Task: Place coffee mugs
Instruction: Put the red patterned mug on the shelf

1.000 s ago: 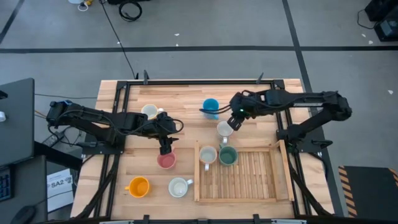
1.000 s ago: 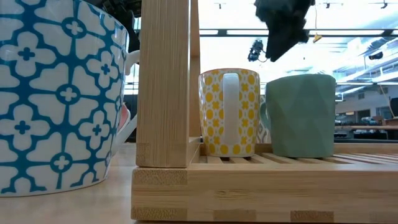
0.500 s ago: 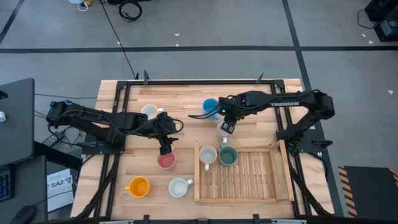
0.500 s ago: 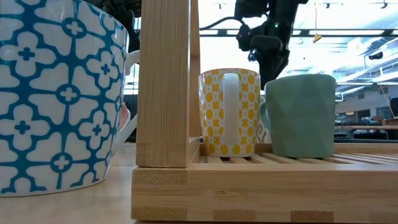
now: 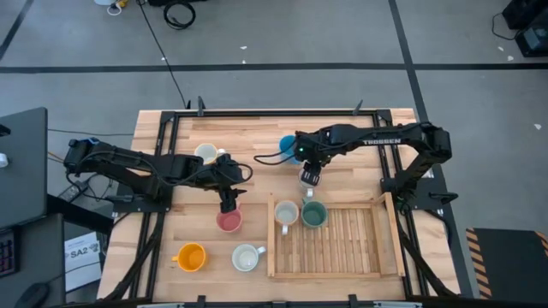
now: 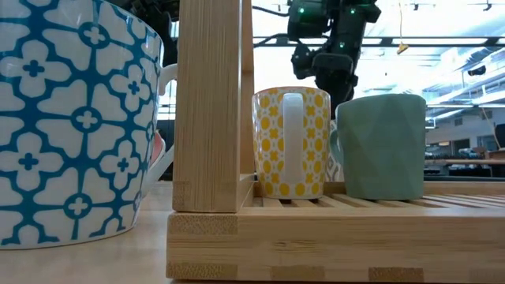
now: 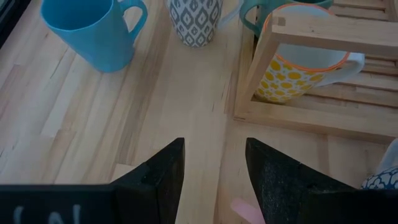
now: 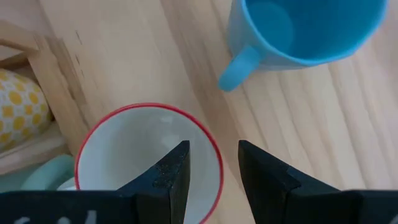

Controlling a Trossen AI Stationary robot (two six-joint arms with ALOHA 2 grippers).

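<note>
My right gripper point(image 5: 310, 175) point(image 8: 214, 158) is open above the white mug with a red rim and grey pattern point(image 5: 308, 180) point(image 8: 134, 149), which stands just beyond the wooden tray's far rail. One finger is over its hollow and the other outside its rim. The blue mug point(image 5: 289, 147) point(image 8: 305, 31) stands just beyond it. My left gripper point(image 5: 228, 204) point(image 7: 214, 155) is open above the pink mug point(image 5: 229, 222). A yellow-patterned mug point(image 5: 285, 214) and a green mug point(image 5: 314, 214) stand in the tray point(image 5: 342, 248). My right gripper comes from above, pointing down, with the red rim point(image 8: 214, 146) between its fingers. I cannot tell whether either finger touches the mug. The mug stands upright on the table.
An orange mug point(image 5: 190, 257) and a blue-patterned white mug point(image 5: 247, 257) point(image 6: 71, 118) stand near the table's near edge, left of the tray. Another white mug point(image 5: 205, 154) stands by the left arm. Most of the tray's slatted floor is bare.
My right arm has moved slightly toward the table's left, and its gripper has come down over the red-rimmed mug. No mug has moved.
</note>
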